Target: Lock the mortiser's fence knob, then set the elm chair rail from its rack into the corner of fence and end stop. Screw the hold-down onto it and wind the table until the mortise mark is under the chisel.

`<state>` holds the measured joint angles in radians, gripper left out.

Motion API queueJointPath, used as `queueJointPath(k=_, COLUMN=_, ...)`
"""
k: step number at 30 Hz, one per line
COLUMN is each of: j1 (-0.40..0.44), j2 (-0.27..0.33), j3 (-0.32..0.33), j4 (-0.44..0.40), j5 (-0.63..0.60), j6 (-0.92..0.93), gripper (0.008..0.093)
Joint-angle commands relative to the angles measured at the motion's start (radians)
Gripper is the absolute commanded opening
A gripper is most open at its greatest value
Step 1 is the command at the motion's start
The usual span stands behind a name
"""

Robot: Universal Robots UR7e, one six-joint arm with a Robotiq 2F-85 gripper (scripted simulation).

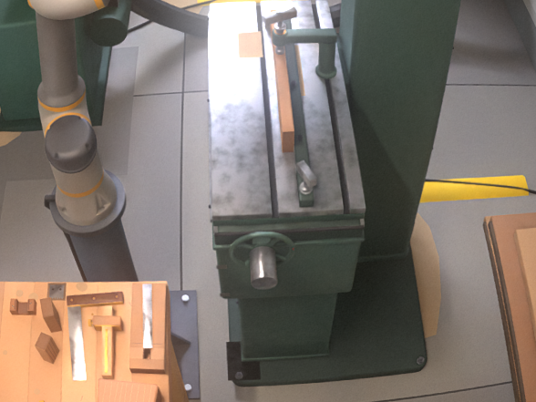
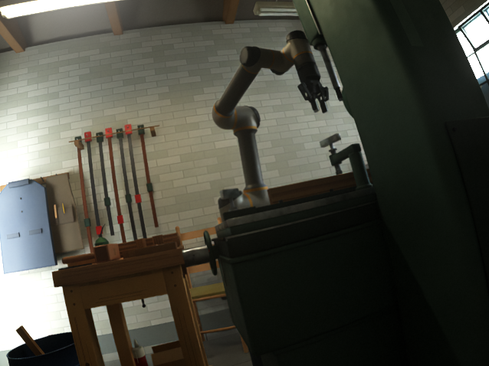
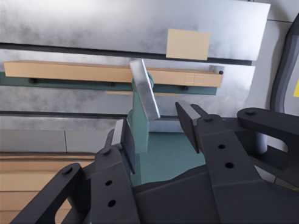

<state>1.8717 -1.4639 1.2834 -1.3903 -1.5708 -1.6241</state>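
The elm chair rail (image 1: 285,99) (image 3: 112,73) lies flat on the mortiser table against the green fence (image 1: 301,124), its far end by the end stop (image 3: 216,69). A pencilled mortise mark (image 3: 194,79) shows near that end. The hold-down (image 1: 304,37) (image 2: 347,155) reaches over the rail's far end, with its metal T-handle (image 1: 280,17) (image 3: 144,89) on top. My gripper (image 2: 317,98) (image 3: 158,134) hangs well above the T-handle, open and empty. The fence knob (image 1: 306,176) sits at the fence's near end. The table handwheel (image 1: 261,251) (image 2: 210,252) is on the near face.
The green machine column (image 1: 392,101) rises right of the table, behind the hold-down. A tan patch (image 1: 250,44) lies on the table's left strip. A wooden bench (image 1: 82,338) with tools stands at the near left beside my arm's pedestal (image 1: 98,242).
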Motion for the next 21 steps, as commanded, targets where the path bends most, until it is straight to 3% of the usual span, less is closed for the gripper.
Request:
queueJointPath(k=1, j1=0.000, j2=-0.001, j3=0.000, j4=0.000, j5=0.000, j6=-0.001, gripper=0.0460)
queueJointPath(k=12, j1=0.000, j2=-0.002, j3=0.011, j4=-0.010, j5=0.000, j6=-0.004, gripper=0.0460)
queueJointPath(k=21, j1=0.000, j2=-0.014, j3=0.144, j4=-0.130, j5=0.000, j6=-0.004, gripper=0.0460)
